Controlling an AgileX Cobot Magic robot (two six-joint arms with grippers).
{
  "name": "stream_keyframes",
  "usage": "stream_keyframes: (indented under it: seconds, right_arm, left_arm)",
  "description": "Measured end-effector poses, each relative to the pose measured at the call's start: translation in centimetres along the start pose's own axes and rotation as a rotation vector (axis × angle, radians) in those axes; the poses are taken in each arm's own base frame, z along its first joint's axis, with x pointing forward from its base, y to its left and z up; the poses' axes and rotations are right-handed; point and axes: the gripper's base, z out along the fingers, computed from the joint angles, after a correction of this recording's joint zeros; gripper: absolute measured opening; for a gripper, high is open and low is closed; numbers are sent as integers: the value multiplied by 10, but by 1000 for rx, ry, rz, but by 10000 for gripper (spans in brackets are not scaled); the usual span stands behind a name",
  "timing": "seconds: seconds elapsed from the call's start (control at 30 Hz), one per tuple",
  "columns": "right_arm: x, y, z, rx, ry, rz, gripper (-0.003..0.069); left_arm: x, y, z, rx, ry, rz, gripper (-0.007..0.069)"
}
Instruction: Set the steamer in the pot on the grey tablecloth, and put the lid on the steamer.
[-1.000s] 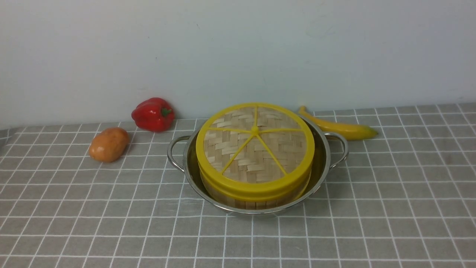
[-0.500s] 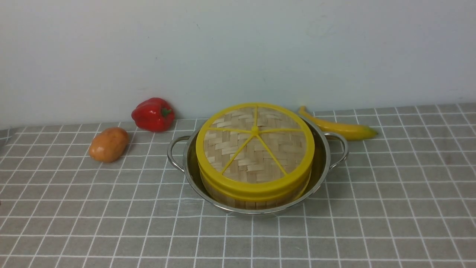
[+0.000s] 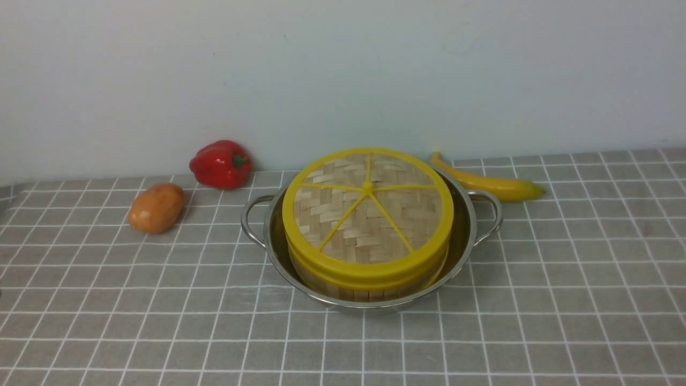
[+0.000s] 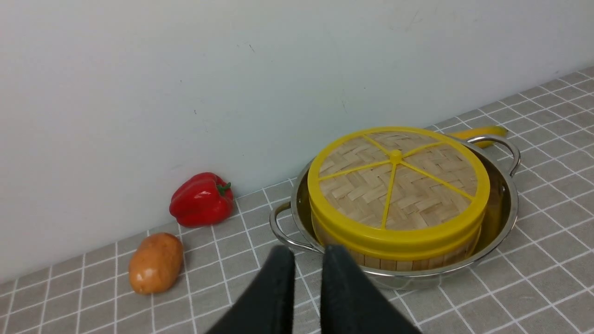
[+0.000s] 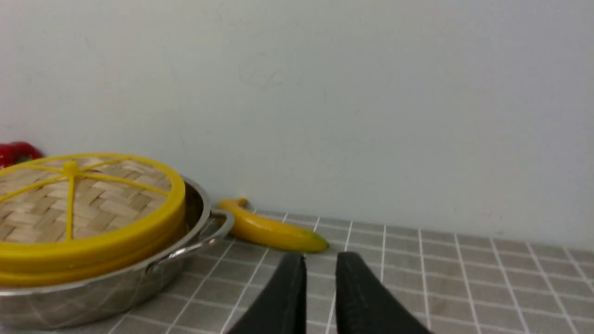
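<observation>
Lid (image 3: 367, 208) seated on steamer (image 3: 370, 284) inside pot (image 3: 463, 241) on grey tablecloth (image 3: 563, 300). Left gripper (image 4: 307, 260) and right gripper (image 5: 320, 265): jaws narrowly parted, empty, apparently clear of the pot.

The shiny steel pot (image 3: 465, 242) with two loop handles stands on the grey tablecloth (image 3: 563, 300) with its white grid. The bamboo steamer (image 3: 370, 288) sits upright inside it, covered by the woven, yellow-rimmed lid (image 3: 367, 214), seated level.
</observation>
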Motion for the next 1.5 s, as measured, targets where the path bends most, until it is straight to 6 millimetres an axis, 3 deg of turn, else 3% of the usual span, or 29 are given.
stream_keyframes:
  seconds: [0.17, 0.5, 1.17, 1.3, 1.37, 1.4, 1.5]
  right_arm:
    - [14, -1, 2, 1, 37, 22, 150]
    - [14, 1, 2, -8, 37, 120, 175]
    - [14, 1, 2, -10, 38, 132, 230]
    - [14, 1, 2, -10, 38, 132, 238]
    - [14, 1, 2, -10, 38, 132, 239]
    - [14, 1, 2, -10, 38, 132, 239]
    - [14, 1, 2, -10, 38, 132, 240]
  left_arm:
    - [0, 0, 0, 1, 0, 0, 97]
    - [0, 0, 0, 1, 0, 0, 117]
    - [3, 0, 0, -17, -1, 2, 149]
    - [23, 4, 9, -125, 7, -13, 157]
    - [54, 5, 24, -205, 18, -54, 159]
    - [56, 5, 25, -210, 15, -58, 159]
    - [110, 3, 44, -282, 33, -142, 159]
